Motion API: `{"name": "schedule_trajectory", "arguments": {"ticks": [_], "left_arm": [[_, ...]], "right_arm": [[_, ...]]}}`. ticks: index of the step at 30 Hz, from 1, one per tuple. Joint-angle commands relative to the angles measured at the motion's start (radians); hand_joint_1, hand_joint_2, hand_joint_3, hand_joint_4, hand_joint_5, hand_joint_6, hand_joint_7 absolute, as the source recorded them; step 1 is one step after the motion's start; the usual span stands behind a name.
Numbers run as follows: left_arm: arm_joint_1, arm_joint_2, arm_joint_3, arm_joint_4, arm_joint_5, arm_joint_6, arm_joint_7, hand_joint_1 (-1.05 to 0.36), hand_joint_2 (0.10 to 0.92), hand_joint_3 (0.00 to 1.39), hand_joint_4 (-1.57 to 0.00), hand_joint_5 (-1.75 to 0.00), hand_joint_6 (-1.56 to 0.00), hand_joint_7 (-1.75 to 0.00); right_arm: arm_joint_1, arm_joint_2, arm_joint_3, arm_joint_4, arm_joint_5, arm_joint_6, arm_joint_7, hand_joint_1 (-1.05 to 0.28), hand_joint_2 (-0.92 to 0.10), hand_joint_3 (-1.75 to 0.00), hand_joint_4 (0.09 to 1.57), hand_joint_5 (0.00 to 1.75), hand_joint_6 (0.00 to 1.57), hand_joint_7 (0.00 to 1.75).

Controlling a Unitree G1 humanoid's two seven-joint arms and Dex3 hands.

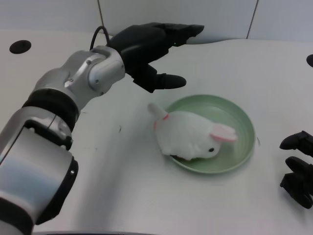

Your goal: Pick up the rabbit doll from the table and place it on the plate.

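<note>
forearm (54,122): silver left arm fills the near left corner, runs up & away toward the back of the table (122,196). no contact w/ anything on the surface as far as i can see.

right hand (298,169): parked at the right edge, near the plate's rim but apart from it. idle, not a worry unless it twitches.

rabbit doll (190,139): white w/ pink ears, lying on the plate, body over the near-left part. its back end & tail hang out over the left rim, so it's on but not centred. looks soft, prob. won't roll by itself.

plate (239,122): pale green, shallow, flat on the table, right of centre.

left hand (154,49): up beyond the doll, off to the back-left, fingers spread & extended, holding nothing. thumb points toward the plate, clear air between hand & rabbit.

task status: looks basically done, doll resting on plate.

risk 1: hand pulls back low, thumb clips the overhanging tail end, drags doll off the rim.

risk 2: any bump to the rim tips the shallow plate, doll slides out left.

safest bet: lift hand up first, then retreat left.
</note>
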Motion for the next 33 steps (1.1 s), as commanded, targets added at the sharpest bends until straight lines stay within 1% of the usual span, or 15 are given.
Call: {"name": "schedule_trajectory", "arguments": {"ticks": [1, 2, 4, 11, 12, 13, 14, 15, 16, 20, 29, 30, 31, 33], "left_arm": [[0.109, 0.023, 0.201, 0.004, -0.243, 0.049, -0.291, -1.05, 0.921, 0.70, -0.08, -0.05, -0.05, -0.02], [0.129, 0.019, 0.254, 0.001, -0.308, 0.076, -0.366, -1.05, 0.921, 0.68, -0.10, -0.06, -0.07, -0.03], [0.146, 0.017, 0.302, -0.008, -0.367, 0.105, -0.443, -1.05, 0.921, 0.67, -0.12, -0.07, -0.07, -0.03], [0.153, 0.016, 0.334, -0.028, -0.384, 0.125, -0.496, -1.05, 0.921, 0.66, -0.12, -0.07, -0.08, -0.03], [0.191, 0.005, 0.436, -0.021, -0.498, 0.219, -0.568, -1.05, 0.921, 0.66, -0.12, -0.07, -0.08, -0.03], [0.272, 0.006, 0.580, -0.018, -0.659, 0.346, -0.660, -1.05, 0.921, 0.69, -0.17, -0.10, -0.10, -0.03], [0.330, 0.008, 0.683, -0.019, -0.774, 0.440, -0.727, -1.05, 0.921, 0.73, -0.17, -0.10, -0.11, -0.03], [0.368, 0.010, 0.745, -0.023, -0.844, 0.499, -0.769, -1.05, 0.921, 0.75, -0.17, -0.10, -0.11, -0.03], [0.383, 0.013, 0.765, -0.031, -0.868, 0.524, -0.784, -1.05, 0.921, 0.76, -0.17, -0.10, -0.12, -0.03], [0.397, 0.011, 0.776, -0.065, -0.885, 0.566, -0.801, -1.05, 0.921, 0.77, -0.17, -0.10, -0.12, -0.03], [0.404, 0.009, 0.783, -0.084, -0.880, 0.581, -0.803, -1.05, 0.921, 0.77, -0.16, -0.11, -0.12, -0.02], [0.451, 0.033, 0.819, -0.098, -0.924, 0.631, -0.848, -1.05, 0.921, 0.77, -0.13, -0.09, -0.10, -0.02], [0.487, 0.052, 0.847, -0.109, -0.958, 0.670, -0.882, -1.05, 0.921, 0.79, -0.07, -0.05, -0.05, -0.01], [0.526, 0.069, 0.875, -0.129, -0.994, 0.718, -0.919, -1.05, 0.921, 0.80, -0.01, -0.02, -0.01, 0.00]], "right_arm": [[0.006, -0.020, -0.011, 0.006, 0.009, 0.000, 0.006, -0.37, -0.92, -0.17, 1.38, 1.75, 1.11, 1.75], [0.007, -0.021, -0.009, 0.005, 0.005, -0.009, 0.006, -0.38, -0.92, -0.19, 1.39, 1.75, 1.15, 1.75], [0.008, -0.022, -0.007, 0.005, 0.002, -0.017, 0.007, -0.39, -0.92, -0.20, 1.39, 1.75, 1.18, 1.75], [0.007, -0.022, -0.007, 0.008, 0.002, -0.021, 0.008, -0.39, -0.92, -0.20, 1.40, 1.75, 1.20, 1.75], [0.003, -0.024, -0.009, 0.010, 0.004, -0.008, 0.002, -0.39, -0.92, -0.20, 1.41, 1.75, 1.20, 1.75], [-0.001, -0.028, -0.010, 0.015, 0.004, -0.010, -0.001, -0.39, -0.92, -0.19, 1.39, 1.75, 1.16, 1.75], [-0.004, -0.030, -0.011, 0.018, 0.003, -0.013, -0.003, -0.39, -0.92, -0.21, 1.38, 1.75, 1.18, 1.75], [-0.005, -0.032, -0.012, 0.021, 0.002, -0.015, -0.004, -0.39, -0.92, -0.21, 1.38, 1.75, 1.18, 1.75], [-0.005, -0.033, -0.012, 0.022, 0.001, -0.019, -0.004, -0.39, -0.92, -0.21, 1.38, 1.75, 1.19, 1.75], [-0.007, -0.033, -0.011, 0.026, 0.002, -0.020, -0.003, -0.39, -0.92, -0.21, 1.39, 1.75, 1.20, 1.75], [-0.009, -0.034, -0.010, 0.029, 0.003, -0.022, -0.003, -0.39, -0.92, -0.21, 1.40, 1.75, 1.22, 1.75], [-0.011, -0.034, -0.009, 0.031, 0.000, -0.022, -0.010, -0.40, -0.92, -0.21, 1.40, 1.75, 1.22, 1.75], [-0.012, -0.034, -0.009, 0.033, -0.002, -0.021, -0.015, -0.40, -0.92, -0.21, 1.40, 1.75, 1.22, 1.75], [-0.014, -0.034, -0.008, 0.035, -0.004, -0.021, -0.020, -0.40, -0.92, -0.20, 1.40, 1.75, 1.22, 1.75]]}}
